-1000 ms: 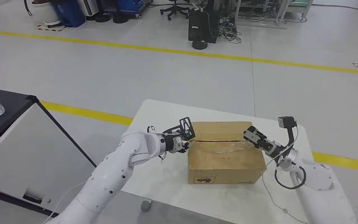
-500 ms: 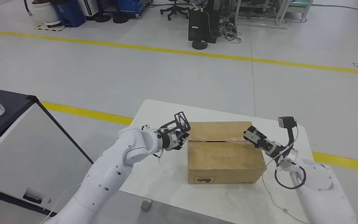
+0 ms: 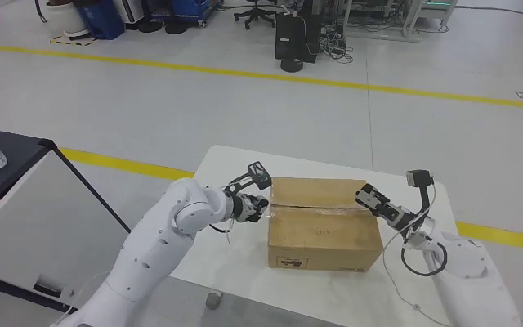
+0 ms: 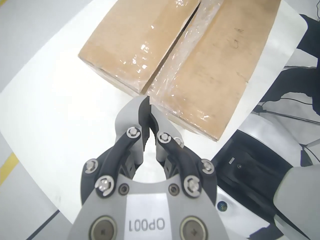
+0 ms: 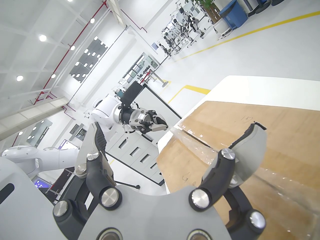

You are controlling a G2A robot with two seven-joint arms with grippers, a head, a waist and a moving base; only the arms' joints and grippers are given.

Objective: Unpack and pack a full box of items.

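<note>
A brown cardboard box (image 3: 323,233) (image 4: 205,58) (image 5: 275,131) stands on the white table (image 3: 237,163), its top flaps closed under clear tape (image 4: 190,33) along the middle seam. My left gripper (image 3: 260,206) (image 4: 145,101) is shut, its tips right at the box's left end where the tape comes down; I cannot tell whether tape is pinched. My right gripper (image 3: 369,199) (image 5: 175,133) is open at the box's far right corner, with one finger (image 5: 252,131) over the box top and nothing between the fingers. The right wrist view shows the left gripper (image 5: 155,123) just off the box's far end.
A dark-framed white cabinet (image 3: 24,188) stands on the floor to the left of the table. A thin cable (image 3: 392,286) trails near the right arm. Bare table surface (image 4: 62,76) lies left of and behind the box.
My left gripper has drawn back leftward from above the box's left edge and dropped lower. The box has slid slightly left. The right arm has not moved.
</note>
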